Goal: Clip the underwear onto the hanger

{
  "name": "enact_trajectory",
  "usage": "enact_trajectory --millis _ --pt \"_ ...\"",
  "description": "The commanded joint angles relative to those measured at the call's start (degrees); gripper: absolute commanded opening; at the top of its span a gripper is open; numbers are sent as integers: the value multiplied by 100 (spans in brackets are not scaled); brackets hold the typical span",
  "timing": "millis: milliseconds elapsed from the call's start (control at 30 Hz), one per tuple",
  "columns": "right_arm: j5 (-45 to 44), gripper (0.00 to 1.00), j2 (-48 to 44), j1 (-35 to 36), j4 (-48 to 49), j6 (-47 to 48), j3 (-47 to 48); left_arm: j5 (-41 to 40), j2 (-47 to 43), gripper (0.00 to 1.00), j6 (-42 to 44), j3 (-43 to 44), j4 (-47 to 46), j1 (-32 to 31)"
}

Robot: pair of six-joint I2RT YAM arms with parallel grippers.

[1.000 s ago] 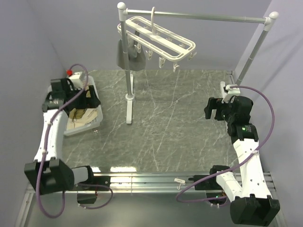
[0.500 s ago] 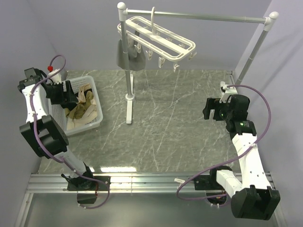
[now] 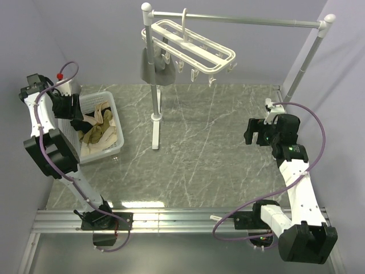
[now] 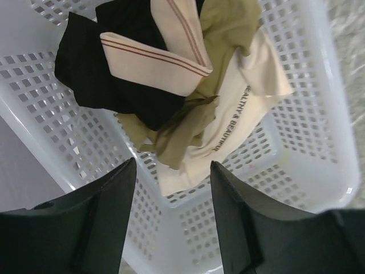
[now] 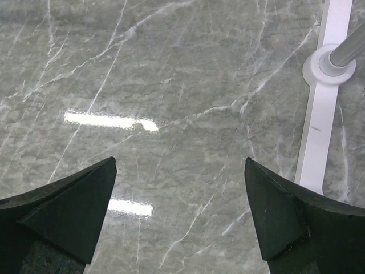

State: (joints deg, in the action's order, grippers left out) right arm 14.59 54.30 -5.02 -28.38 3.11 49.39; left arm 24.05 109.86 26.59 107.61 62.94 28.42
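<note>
The tan underwear [image 4: 181, 136] lies crumpled in a white mesh basket [image 4: 319, 114], tangled with other cloth; it also shows in the top view [image 3: 94, 136]. My left gripper [image 4: 171, 171] is open and empty, hovering above the basket's near corner; in the top view it is at the basket's left side [image 3: 78, 117]. The white hanger [image 3: 194, 48] hangs by its hook from the metal rail at the back, its clips dangling. My right gripper [image 3: 249, 131] is open and empty above bare table at the right, as the right wrist view shows [image 5: 179, 165].
A black cloth [image 4: 85, 57], a striped beige piece [image 4: 165, 63] and a cream printed cloth [image 4: 239, 108] share the basket [image 3: 118, 137]. A grey garment [image 3: 151, 67] hangs from the hanger. The silver rail stand has a pole [image 3: 155, 108] mid-table and another [image 3: 302, 63] at the right.
My left arm has swung down and back to the left, drawing its gripper from over the basket to its left side. The right arm shifted slightly.
</note>
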Motion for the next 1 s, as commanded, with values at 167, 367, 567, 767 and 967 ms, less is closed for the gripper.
enact_trajectory --millis 167,367,567,767,967 --pt "-70 100 159 27 78 93 62 98 492 61 373 409 324 14" --pt "-18 100 300 36 96 67 62 241 167 64 646 -468 167 -486" --pt "-35 100 432 36 96 75 106 152 176 62 479 -777 -97 -1075" --pt "-26 100 572 27 70 58 185 240 360 62 303 -1023 -448 -1497" --pt "-70 100 634 36 34 58 212 372 659 63 22 -1155 -1054 -1551"
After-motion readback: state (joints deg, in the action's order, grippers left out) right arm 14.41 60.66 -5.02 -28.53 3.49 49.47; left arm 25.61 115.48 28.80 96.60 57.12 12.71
